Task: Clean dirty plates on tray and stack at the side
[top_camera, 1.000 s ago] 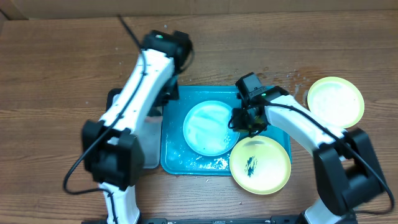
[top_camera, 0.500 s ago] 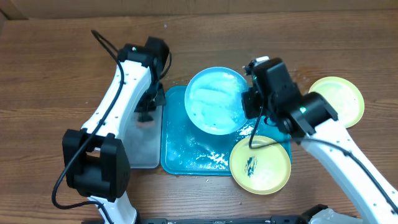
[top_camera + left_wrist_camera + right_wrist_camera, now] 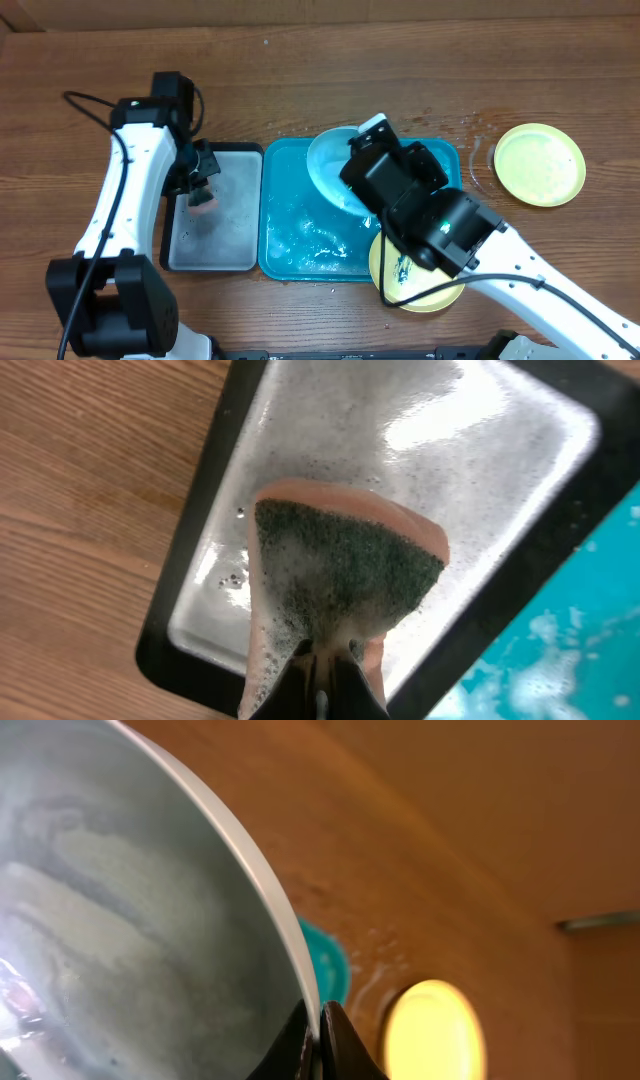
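Observation:
My right gripper [image 3: 318,1020] is shut on the rim of the light blue plate [image 3: 328,165], holding it tilted in the air above the teal tray [image 3: 290,235]; the plate fills the left part of the right wrist view [image 3: 130,920]. A yellow-green plate with a black smear [image 3: 400,280] lies at the tray's front right, partly under my right arm. A second yellow-green plate [image 3: 540,163] lies on the table at the far right, also in the right wrist view [image 3: 435,1030]. My left gripper [image 3: 325,660] is shut on a soapy sponge [image 3: 345,585] over the grey tray [image 3: 215,235].
The grey black-rimmed tray [image 3: 500,470] holds soapy water and sits against the teal tray's left side. Suds lie on the teal tray's floor [image 3: 320,240]. Water drops mark the wood near the far right plate.
My right arm lifted the light blue plate off the teal tray and tipped it up. My left arm swung left and carried the sponge over the grey tray.

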Controlling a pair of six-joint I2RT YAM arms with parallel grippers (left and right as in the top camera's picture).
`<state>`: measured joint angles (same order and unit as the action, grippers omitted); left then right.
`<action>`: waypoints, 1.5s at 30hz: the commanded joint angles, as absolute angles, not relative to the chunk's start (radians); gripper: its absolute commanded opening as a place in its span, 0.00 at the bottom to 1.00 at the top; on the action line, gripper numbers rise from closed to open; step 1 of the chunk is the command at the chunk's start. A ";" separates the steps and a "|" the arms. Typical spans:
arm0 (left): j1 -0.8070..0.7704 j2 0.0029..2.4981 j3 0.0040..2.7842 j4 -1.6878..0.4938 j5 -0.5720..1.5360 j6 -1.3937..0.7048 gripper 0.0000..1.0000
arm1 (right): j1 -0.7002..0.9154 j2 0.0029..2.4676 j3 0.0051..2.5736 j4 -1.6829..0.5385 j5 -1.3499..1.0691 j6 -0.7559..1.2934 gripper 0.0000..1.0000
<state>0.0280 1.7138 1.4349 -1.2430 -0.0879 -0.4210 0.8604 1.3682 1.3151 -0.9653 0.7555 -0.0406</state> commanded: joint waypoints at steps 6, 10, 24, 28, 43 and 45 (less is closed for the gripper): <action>0.032 1.707 1.433 -1.227 -0.029 -0.389 0.04 | 1.012 1.375 1.343 -0.894 1.222 -0.219 0.04; 0.033 1.707 1.432 -1.226 -0.029 -0.389 0.04 | 1.084 1.376 1.343 -0.858 1.375 -0.299 0.04; 0.033 1.707 1.426 -1.226 -0.029 -0.389 0.04 | 1.257 1.376 1.343 -0.629 1.573 -0.661 0.04; 0.033 1.707 1.426 -1.225 -0.029 -0.389 0.04 | 1.257 1.376 1.343 -0.629 1.573 -0.664 0.04; 0.033 1.707 1.426 -1.227 -0.029 -0.389 0.05 | 1.257 1.376 1.343 -0.629 1.573 -0.663 0.04; 0.033 1.707 1.426 -1.227 -0.032 -0.389 0.05 | 1.257 1.376 1.343 -0.629 1.573 -0.663 0.04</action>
